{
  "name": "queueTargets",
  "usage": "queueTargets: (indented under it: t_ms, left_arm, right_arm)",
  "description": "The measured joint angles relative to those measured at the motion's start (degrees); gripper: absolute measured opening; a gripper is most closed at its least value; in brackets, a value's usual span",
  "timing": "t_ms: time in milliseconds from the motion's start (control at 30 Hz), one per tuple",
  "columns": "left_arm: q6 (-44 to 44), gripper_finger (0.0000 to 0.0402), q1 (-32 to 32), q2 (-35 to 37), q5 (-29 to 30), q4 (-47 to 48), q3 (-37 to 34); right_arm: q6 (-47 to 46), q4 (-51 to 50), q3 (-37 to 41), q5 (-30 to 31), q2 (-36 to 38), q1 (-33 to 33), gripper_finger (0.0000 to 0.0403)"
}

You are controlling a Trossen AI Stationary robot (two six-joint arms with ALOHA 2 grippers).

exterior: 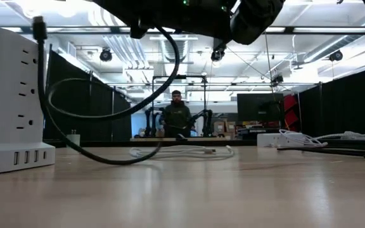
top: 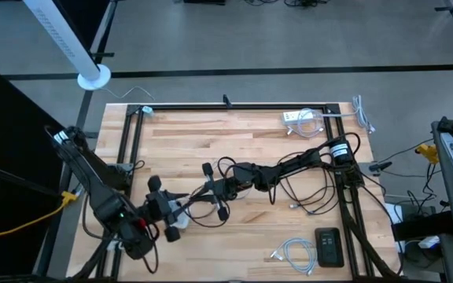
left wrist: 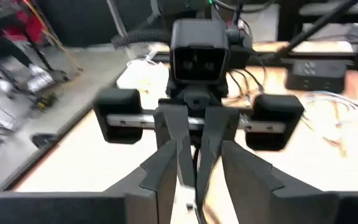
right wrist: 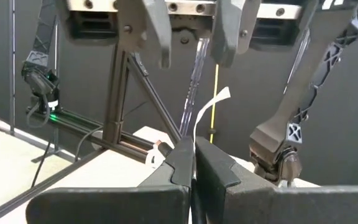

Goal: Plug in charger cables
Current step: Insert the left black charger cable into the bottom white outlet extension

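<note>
High view: right claw point(top: 225, 187) and left claw point(top: 181, 206) meet mid-counter, right pinched together on black cable point(top: 211, 206), left spread apart around it. Nothing plugged yet; plug tip point(exterior: 40, 28) beside cube adapter point(exterior: 8, 101). White cables point(top: 293, 253) loose near black device point(top: 329, 247); power strip point(top: 301, 119) well apart.

Robotics lab / test hall, open-plan.

Butcher-block table point(top: 234, 149) in a black metal frame point(top: 234, 104), standing on a bare grey concrete floor point(top: 289, 39) with dark lines. In the low view: exposed ceiling with white ducting point(exterior: 128, 47) and spot lamps point(exterior: 106, 55), black curtain partitions point(exterior: 344, 104) at both sides, a monitor point(exterior: 256, 106) right of centre, and a person point(exterior: 177, 116) at a far bench between further robot arms point(exterior: 149, 120).
</note>
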State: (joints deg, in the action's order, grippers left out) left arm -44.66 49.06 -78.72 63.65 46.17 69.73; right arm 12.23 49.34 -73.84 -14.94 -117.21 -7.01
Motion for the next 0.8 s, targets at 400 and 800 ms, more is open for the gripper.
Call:
queueTargets:
  t_ms: [400,800]
  left_arm:
    - [-8.1,0.0103,0.0,0.8,-10.6,8.4,0.0]
    - [-20.5,0.0103,0.0,-2.5,-24.2,15.4,-0.1]
  right_arm:
    - [2.6,-4.8,0.0,0.0,0.1,0.0,0.0001]
    - [4.3,-11.4,0.0,0.1,2.6,0.0,0.0]
